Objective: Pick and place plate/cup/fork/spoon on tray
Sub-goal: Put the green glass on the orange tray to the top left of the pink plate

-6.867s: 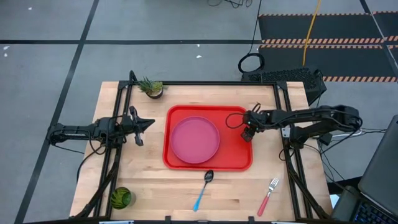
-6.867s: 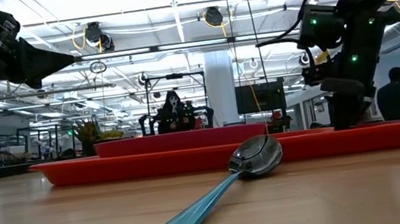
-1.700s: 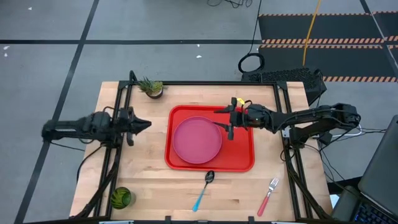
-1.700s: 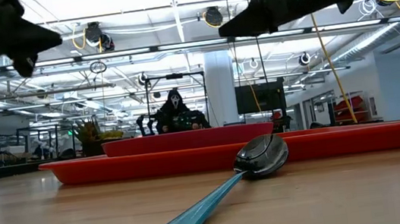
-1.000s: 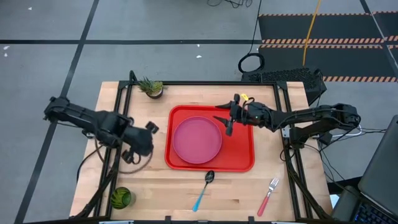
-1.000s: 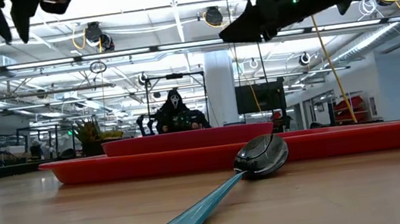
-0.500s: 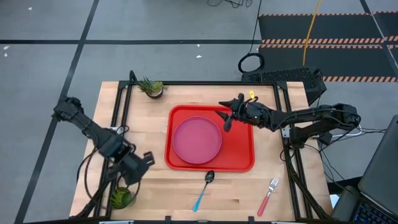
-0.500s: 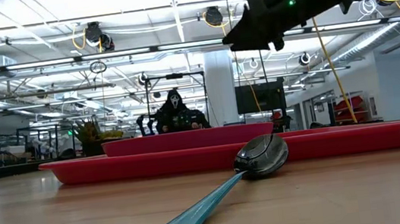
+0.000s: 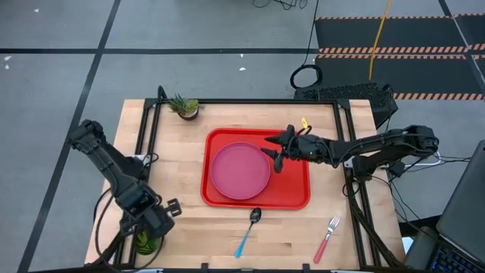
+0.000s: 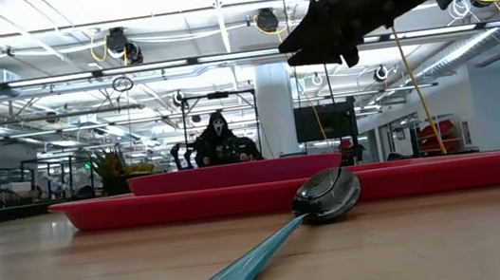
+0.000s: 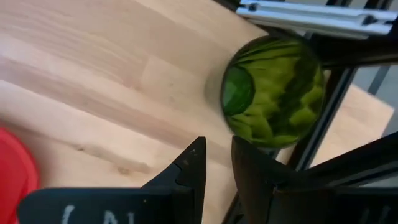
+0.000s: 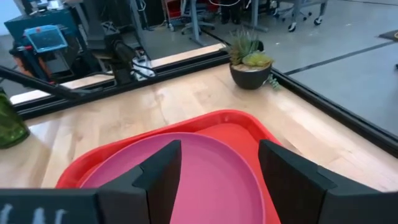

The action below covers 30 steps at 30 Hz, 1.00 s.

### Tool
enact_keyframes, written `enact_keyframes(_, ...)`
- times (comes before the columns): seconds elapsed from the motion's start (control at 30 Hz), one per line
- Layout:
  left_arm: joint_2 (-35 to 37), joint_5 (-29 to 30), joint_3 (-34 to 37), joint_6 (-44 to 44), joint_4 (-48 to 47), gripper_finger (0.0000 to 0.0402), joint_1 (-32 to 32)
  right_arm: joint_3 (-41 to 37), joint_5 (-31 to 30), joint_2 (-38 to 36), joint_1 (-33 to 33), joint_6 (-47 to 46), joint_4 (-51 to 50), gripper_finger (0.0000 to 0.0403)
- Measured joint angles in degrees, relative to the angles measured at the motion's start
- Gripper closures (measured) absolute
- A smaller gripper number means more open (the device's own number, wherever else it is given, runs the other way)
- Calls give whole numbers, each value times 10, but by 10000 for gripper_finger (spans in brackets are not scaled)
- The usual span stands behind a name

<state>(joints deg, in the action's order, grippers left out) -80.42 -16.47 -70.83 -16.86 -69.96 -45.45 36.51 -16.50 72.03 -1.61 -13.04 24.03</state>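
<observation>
The green mottled cup (image 11: 273, 93) stands upright near the table's near left corner (image 9: 142, 243). My left gripper (image 9: 153, 229) hovers just above it; its fingers (image 11: 217, 146) are a narrow gap apart and touch nothing. The pink plate (image 9: 240, 171) lies flat on the red tray (image 9: 295, 189). My right gripper (image 9: 274, 157) is open and empty, raised above the tray's far right part (image 10: 314, 41), looking across the plate (image 12: 180, 174). The blue-handled spoon (image 9: 249, 227) and the red-handled fork (image 9: 326, 238) lie on the wood near the front edge.
A small potted plant (image 9: 184, 107) stands at the table's far left, behind the tray. Black frame rails (image 9: 144, 152) run along the table's left and right sides; one passes close by the cup (image 11: 323, 112). Bare wood lies between cup and spoon.
My left arm has swung from the table's left middle toward the near left corner and now hangs over the cup; it has left the low view. My right gripper has risen above the tray's far right part, turning to point nearly level.
</observation>
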Motion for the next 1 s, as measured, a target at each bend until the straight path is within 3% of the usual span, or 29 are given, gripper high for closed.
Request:
enact_keyframes(0.6,-42,9,0,172,32,325,-54,0,0,0,1,25,14,195)
enact_keyframes(1.0,-43,16,0,215,83,325,-51,0,0,0,-14,42,30,195)
